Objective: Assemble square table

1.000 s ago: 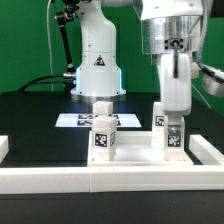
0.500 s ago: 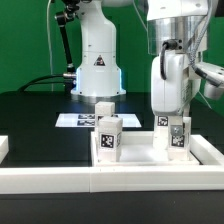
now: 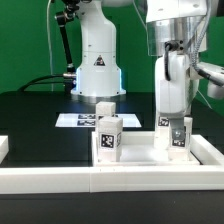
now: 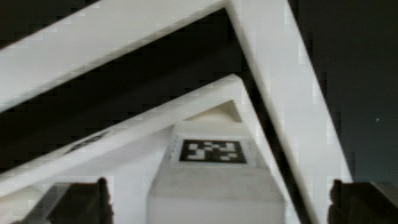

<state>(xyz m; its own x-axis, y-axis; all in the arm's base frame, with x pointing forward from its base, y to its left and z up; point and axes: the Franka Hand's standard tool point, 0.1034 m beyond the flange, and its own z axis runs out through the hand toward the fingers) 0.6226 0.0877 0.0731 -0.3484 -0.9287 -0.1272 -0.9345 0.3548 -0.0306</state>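
Tool [image 3: 174,118] hangs directly above a small white tagged block leg [image 3: 176,137] standing on the white plastic square tray [image 3: 140,153]; fingers [image 4: 80,200] spread apart, gripping nothing. Second leg [image 3: 108,137] stands left in the exterior view.

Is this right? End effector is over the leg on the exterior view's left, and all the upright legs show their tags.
Not quite. In the exterior view the end effector is over the leg on that view's right, not the left. The left leg stands free of the arm. The rest stands: the upright legs show their tags, and the wrist view shows a tagged leg beneath the fingers.
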